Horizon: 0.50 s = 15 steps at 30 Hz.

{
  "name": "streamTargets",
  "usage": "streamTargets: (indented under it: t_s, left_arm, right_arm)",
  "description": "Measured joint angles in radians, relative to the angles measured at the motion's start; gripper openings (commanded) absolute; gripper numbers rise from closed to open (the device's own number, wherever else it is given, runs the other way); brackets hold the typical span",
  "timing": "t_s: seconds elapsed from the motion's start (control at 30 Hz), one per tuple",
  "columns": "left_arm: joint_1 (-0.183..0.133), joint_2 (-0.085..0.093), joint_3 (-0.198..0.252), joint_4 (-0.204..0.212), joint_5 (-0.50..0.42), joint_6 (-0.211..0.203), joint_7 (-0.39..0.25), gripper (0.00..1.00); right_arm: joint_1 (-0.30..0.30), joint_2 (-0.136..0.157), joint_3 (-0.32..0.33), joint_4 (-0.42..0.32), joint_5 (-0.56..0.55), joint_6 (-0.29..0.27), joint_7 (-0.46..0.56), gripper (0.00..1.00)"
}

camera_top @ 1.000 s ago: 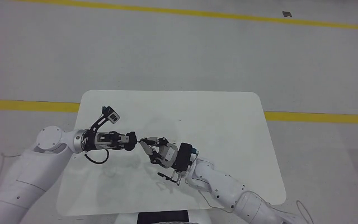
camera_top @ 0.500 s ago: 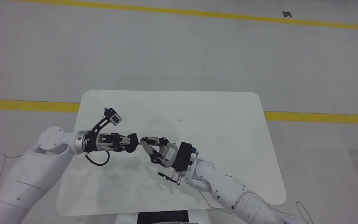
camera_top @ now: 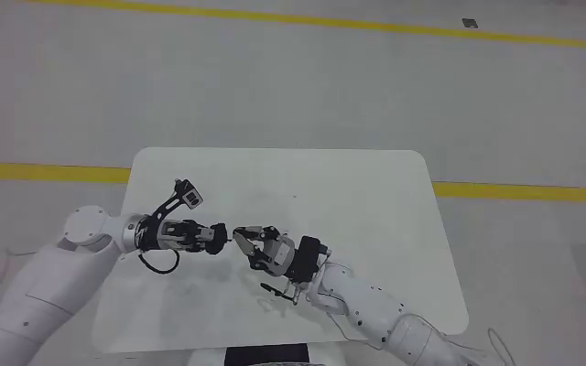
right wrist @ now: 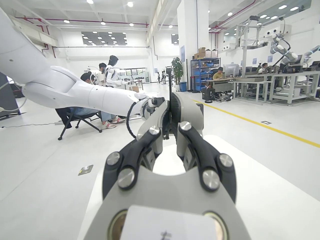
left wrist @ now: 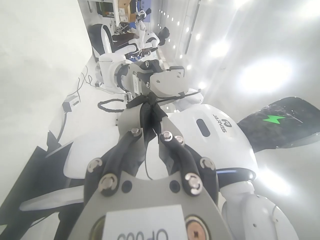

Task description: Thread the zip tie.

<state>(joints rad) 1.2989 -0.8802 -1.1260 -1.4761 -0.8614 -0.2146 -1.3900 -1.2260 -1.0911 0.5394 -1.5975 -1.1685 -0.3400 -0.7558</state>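
Above the white table point(camera_top: 366, 183) my two grippers meet tip to tip near its front left part. The left gripper point(camera_top: 218, 236) is shut on one end of a thin black zip tie point(left wrist: 147, 111); the tie's loose tail point(left wrist: 147, 161) hangs back between its fingers. The right gripper point(camera_top: 241, 237) faces it, shut on the tie's other end, which stands up as a thin black strip point(right wrist: 171, 88) above its closed fingers. In the left wrist view the right gripper point(left wrist: 160, 93) sits just beyond the left gripper point(left wrist: 151, 118), with the tie's strand point(left wrist: 180, 96) running across its grey finger.
The table top around the arms is bare white. A yellow floor line point(camera_top: 513, 190) runs past the table's right side. Behind, in the right wrist view, stand workbenches point(right wrist: 262, 86), a chair point(right wrist: 75, 118) and seated people, far from the table.
Both grippers have shifted slightly to the right together, and the right gripper's fingers are still close to the left gripper's tip.
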Motion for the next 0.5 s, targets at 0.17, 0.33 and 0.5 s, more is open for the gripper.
streamTargets:
  t_s: [0.17,0.33,0.5]
  left_arm:
    - [-0.013,0.019,0.034,-0.005,-0.024,-0.009,0.000,0.00]
    - [-0.026,0.038,0.058,0.000,-0.052,-0.023,0.000,0.00]
    - [-0.036,0.054,0.083,-0.001,-0.087,-0.034,0.000,0.00]
  right_arm:
    - [0.020,0.009,-0.028,0.001,0.013,0.000,-0.011,0.00]
    - [0.035,0.017,-0.046,0.006,0.026,0.000,-0.021,0.00]
    - [0.044,0.023,-0.056,0.010,0.036,0.000,-0.038,0.00]
